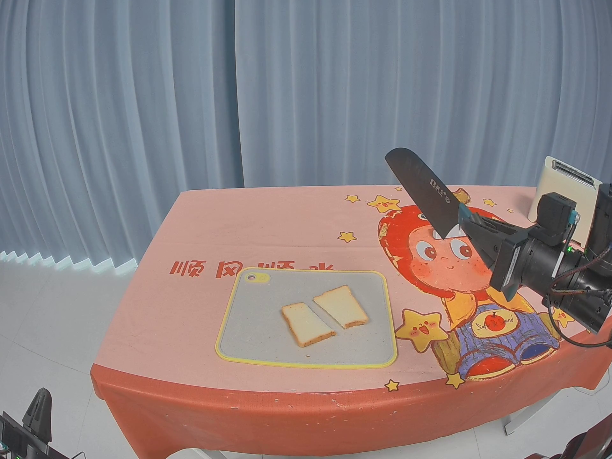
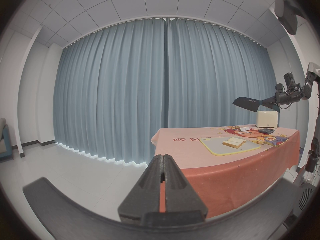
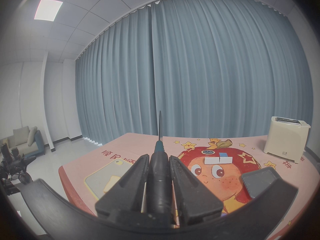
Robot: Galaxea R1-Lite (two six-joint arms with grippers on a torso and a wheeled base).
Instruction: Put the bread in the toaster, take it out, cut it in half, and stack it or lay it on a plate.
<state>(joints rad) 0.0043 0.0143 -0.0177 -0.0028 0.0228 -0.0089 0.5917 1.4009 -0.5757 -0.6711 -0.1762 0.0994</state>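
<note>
Looking at the table (image 1: 255,224), you have two pieces of bread on the single cutting board (image 1: 255,333): the nearer bread half (image 1: 308,324) and the farther bread half (image 1: 342,306), lying flat just beside each other near the board's middle. Your right gripper (image 1: 475,224) has its two fingers clamped on the handle of the one knife (image 1: 424,189), held in the air above the table's right part with the blade slanting up, well apart from the bread. One toaster (image 1: 564,189) stands upright at the table's far right edge. Your left gripper (image 2: 162,170) sits low, off the table's near left corner, its two fingers pressed together on nothing.
</note>
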